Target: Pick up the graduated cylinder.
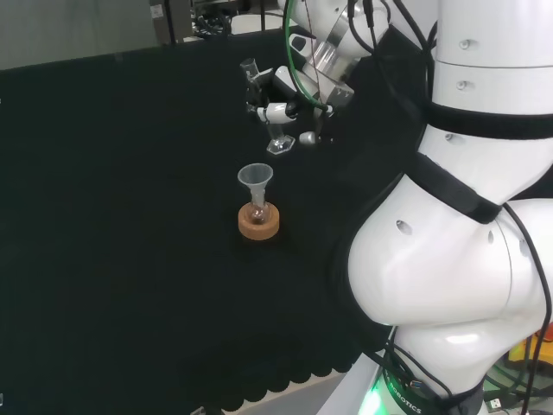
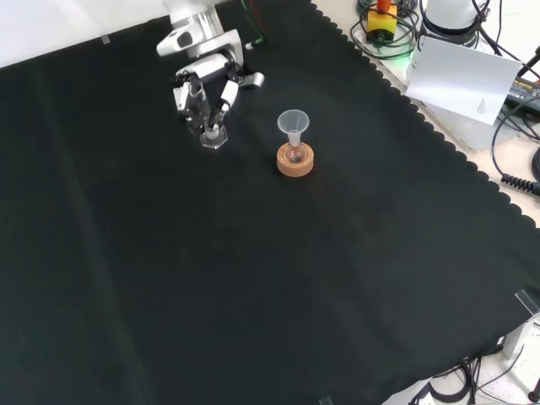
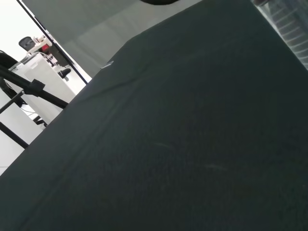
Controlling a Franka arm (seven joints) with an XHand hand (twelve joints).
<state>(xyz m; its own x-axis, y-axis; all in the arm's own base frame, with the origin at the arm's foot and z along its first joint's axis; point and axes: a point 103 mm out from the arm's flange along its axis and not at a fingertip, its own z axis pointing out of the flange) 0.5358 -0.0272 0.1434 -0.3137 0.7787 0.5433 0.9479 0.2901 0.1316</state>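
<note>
Front view, working from near to far: you have bare black cloth on the bench [image 2: 253, 295], then a cork ring [image 2: 295, 162] carrying a small flask [image 2: 294, 152] with a funnel [image 2: 294, 122]. Farther off to its left hangs the graduated cylinder [image 2: 213, 135], tilted in the air. The hand [image 2: 207, 84] reaches down with fingers curled round its tube. The flask stands well apart, so lifting further up looks unobstructed.

— Any lettering legible from your post?
— None I can read. White sheet [image 2: 460, 76] off the cloth [image 2: 253, 278] edge, front view: one small dark mark, too small to make out. Graduated cylinder [image 3: 288, 24], close in my wrist view: faint scale lines, no figures legible
</note>
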